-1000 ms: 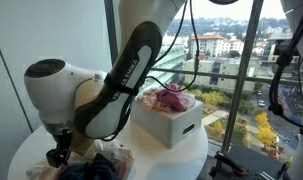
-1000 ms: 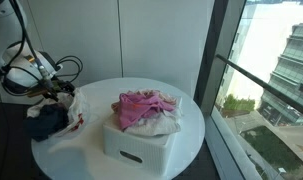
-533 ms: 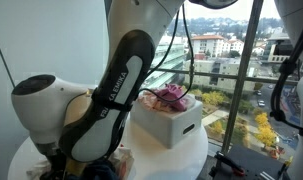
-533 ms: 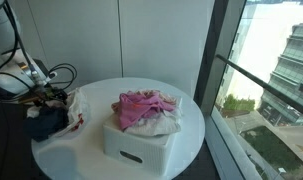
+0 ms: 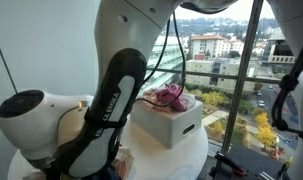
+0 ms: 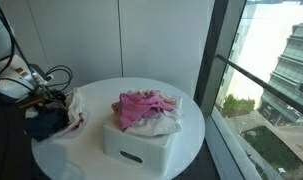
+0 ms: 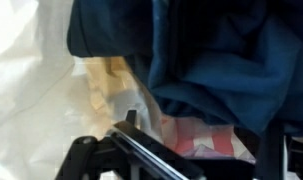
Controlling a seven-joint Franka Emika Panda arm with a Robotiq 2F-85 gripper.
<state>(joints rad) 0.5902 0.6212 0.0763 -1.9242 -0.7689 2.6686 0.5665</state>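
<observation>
Your gripper (image 6: 51, 98) sits low over the crumpled dark blue garment (image 6: 49, 121) at the round white table's (image 6: 194, 128) edge, fingers spread and gripping nothing, so the garment is not yet lifted, while crumpled pink clothes (image 6: 141, 104) already fill the white plastic bin (image 6: 136, 148) nearby.

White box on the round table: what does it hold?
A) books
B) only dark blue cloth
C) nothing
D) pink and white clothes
D: pink clothes lie heaped over white ones in the white box, while the dark blue cloth lies outside it, on the table.
</observation>
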